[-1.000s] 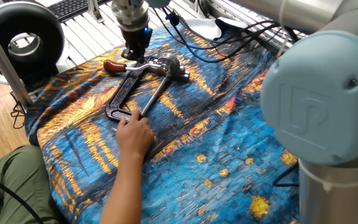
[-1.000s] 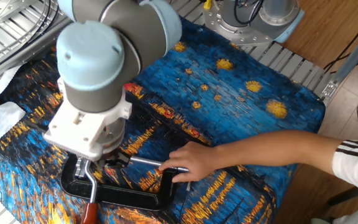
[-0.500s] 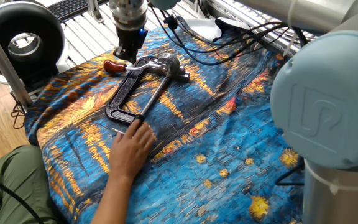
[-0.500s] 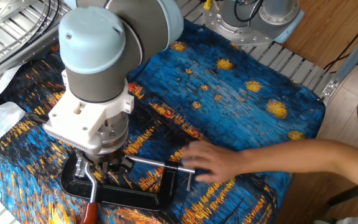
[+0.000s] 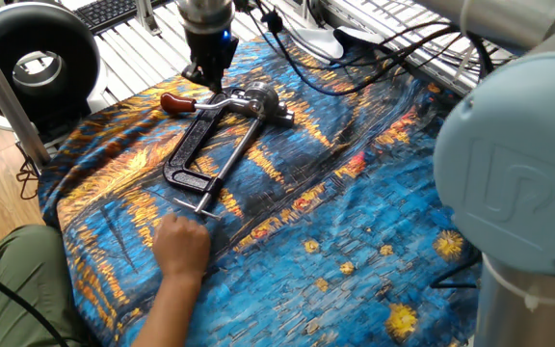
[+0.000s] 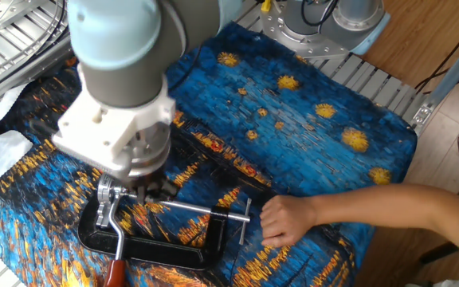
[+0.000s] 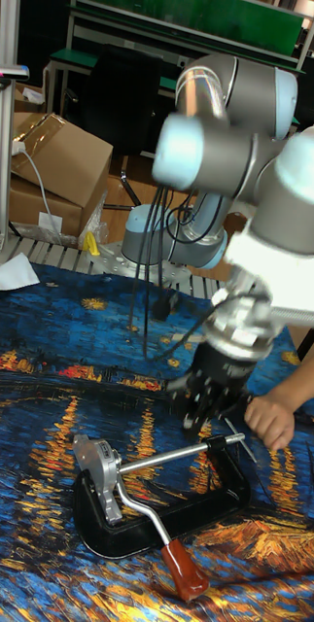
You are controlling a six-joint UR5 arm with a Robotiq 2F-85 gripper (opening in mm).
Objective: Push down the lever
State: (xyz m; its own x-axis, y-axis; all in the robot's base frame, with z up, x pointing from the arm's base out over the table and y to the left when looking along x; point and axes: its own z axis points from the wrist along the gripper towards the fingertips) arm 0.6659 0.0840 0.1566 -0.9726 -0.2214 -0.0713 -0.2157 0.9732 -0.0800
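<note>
The black clamp (image 5: pixel 193 145) lies flat on the painted cloth. Its lever (image 5: pixel 177 101), a thin metal arm with a reddish-brown knob (image 7: pixel 186 574), runs out from the silver head (image 7: pixel 99 466) and lies low, close to the cloth. My gripper (image 7: pixel 203 413) hovers a little above the clamp, over the steel rod (image 7: pixel 176 454) and near the head, touching nothing. Its black fingers look closed together and hold nothing. In the other fixed view the gripper (image 6: pixel 146 190) sits just beside the head, with the lever (image 6: pixel 116 239) pointing toward the near edge.
A person's hand (image 5: pixel 182 246) rests on the cloth just beyond the clamp's screw end (image 6: pixel 244 217). A black round fan (image 5: pixel 35 60) and cables (image 5: pixel 355 53) lie at the cloth's far side. Cardboard boxes (image 7: pixel 54 160) stand behind the table.
The person's hand has let go of the clamp's screw end and drawn back toward the table edge. My gripper has lifted slightly off the lever area.
</note>
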